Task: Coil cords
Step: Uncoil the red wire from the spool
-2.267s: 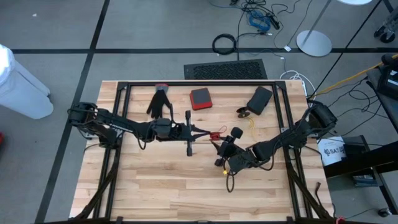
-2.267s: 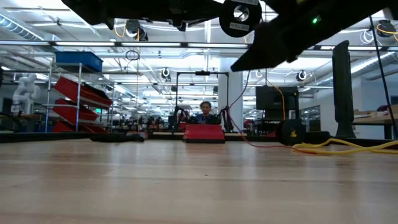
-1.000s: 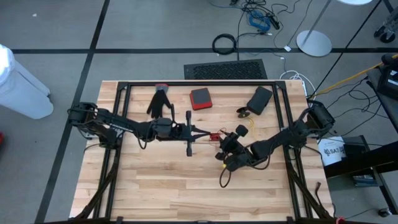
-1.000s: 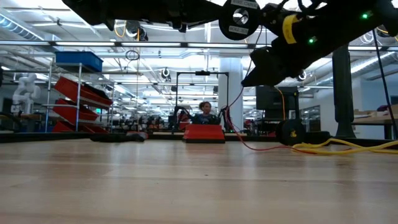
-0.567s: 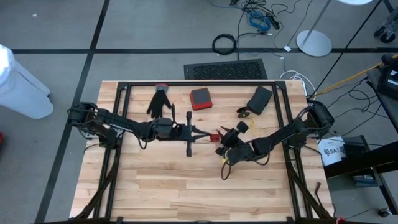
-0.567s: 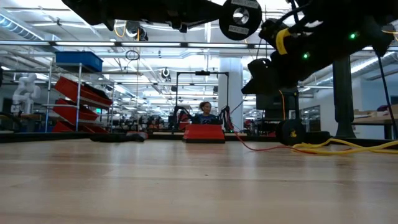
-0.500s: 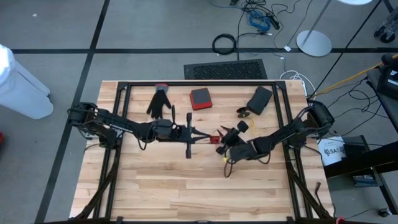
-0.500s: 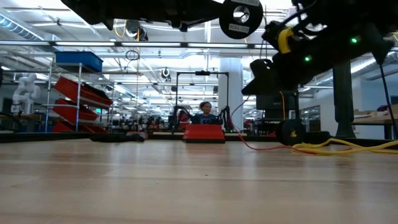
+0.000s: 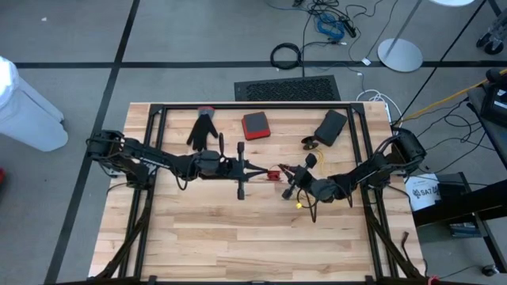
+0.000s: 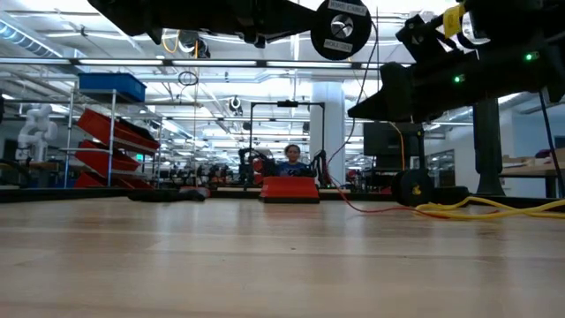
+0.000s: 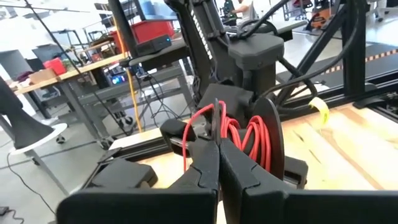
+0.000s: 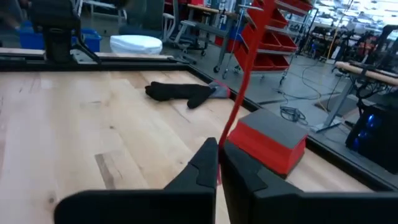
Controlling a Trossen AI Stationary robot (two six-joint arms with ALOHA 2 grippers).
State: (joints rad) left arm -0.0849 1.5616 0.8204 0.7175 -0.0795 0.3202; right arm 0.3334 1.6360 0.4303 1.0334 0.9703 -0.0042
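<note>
red cord (image 11: 239, 134): its coil's lower part is hidden behind the left pincer (image 11: 217, 163).
yellow cord (image 10: 494, 210): cut off at the low view's edge.
right pincer (image 9: 288, 191): its grip's too small to read from above.

Worktop (image 9: 222, 237): pale wood planks, smooth, slight sheen in low view. Red cord (image 11: 239, 134): glossy plastic jacket, coiled. Left pincer (image 11: 217, 171) and right pincer (image 12: 219, 163): matt black plastic. Glove (image 12: 180, 92): dark, soft cloth. Red box (image 12: 267, 146): matt, grey top.
</note>
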